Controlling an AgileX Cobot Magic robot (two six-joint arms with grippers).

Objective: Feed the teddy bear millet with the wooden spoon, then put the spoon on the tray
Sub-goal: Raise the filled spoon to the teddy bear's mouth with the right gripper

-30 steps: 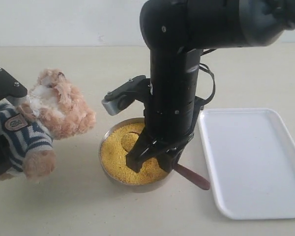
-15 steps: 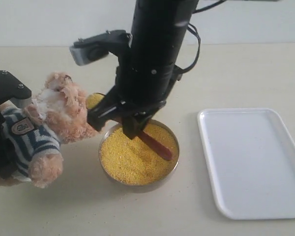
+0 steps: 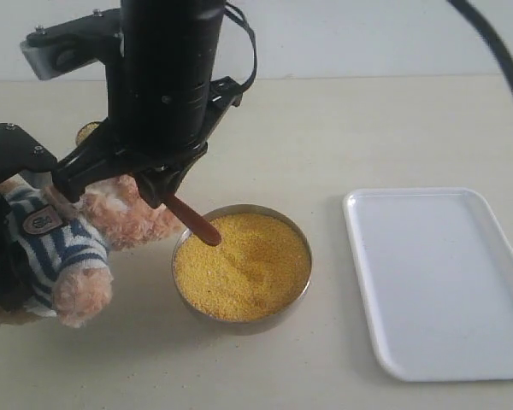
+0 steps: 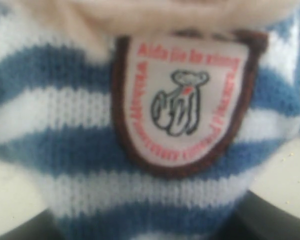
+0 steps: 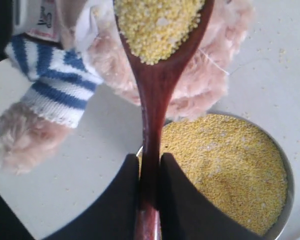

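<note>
Now our right claw [image 5: 149, 159], pinching the spoon [image 5: 152, 95] by its handle, holds the heaped millet [image 5: 157, 25] level at the bear's [image 3: 77, 248] head, left of the bowl [image 3: 181, 248], while our left claw [image 4: 150, 227] clasps the bear to steady it.

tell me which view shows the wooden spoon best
The right wrist view: the wooden spoon runs out from the right pincer, its bowl heaped with millet. The exterior view shows little beyond the handle end under the arm. The left wrist view shows no spoon, just the shirt of the teddy bear.
</note>
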